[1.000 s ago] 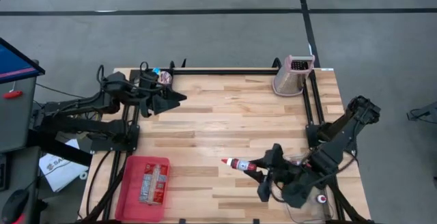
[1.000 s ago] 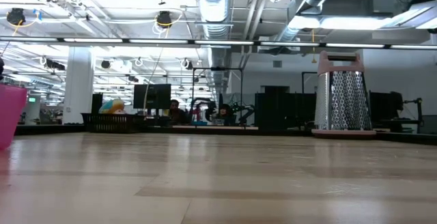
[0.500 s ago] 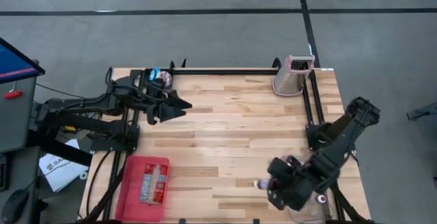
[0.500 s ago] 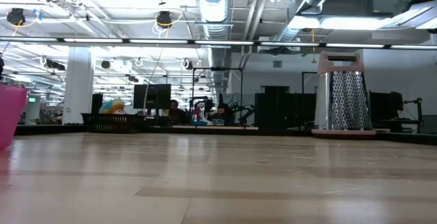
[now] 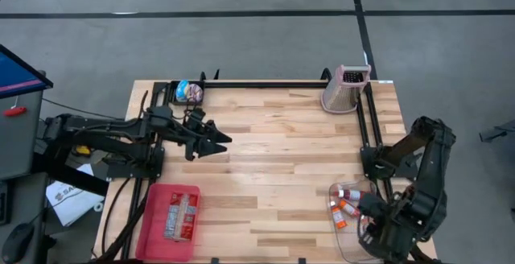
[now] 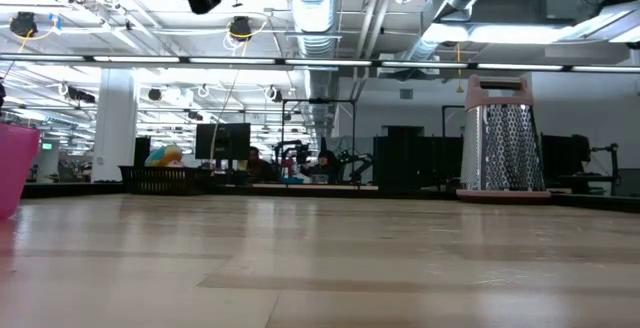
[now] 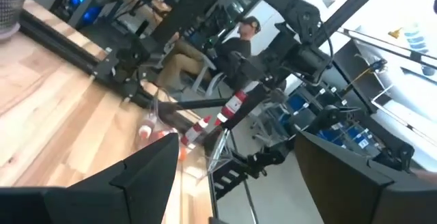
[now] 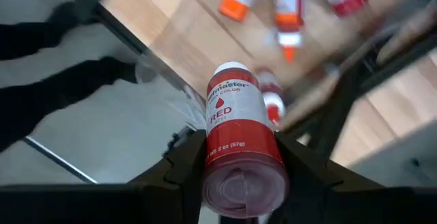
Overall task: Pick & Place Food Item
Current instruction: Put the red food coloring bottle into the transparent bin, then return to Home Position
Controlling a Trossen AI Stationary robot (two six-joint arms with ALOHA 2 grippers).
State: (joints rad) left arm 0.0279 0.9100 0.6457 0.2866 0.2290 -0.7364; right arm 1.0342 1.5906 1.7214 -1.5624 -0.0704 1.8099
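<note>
Above the clear tray (image 5: 348,230), the red bottle (image 8: 239,145) is clamped in the right claw (image 8: 235,173); it should be lowered among the bottles before release.

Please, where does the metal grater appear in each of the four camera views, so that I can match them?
High view: grater on the table's corner, upper right in the picture.
Low view: upright at the right.
Left wrist view: only a bit of mesh, probably it, beside the black rail.
Right wrist view: not in it.
Shared landmark: the wooden table, seen in all four.
</note>
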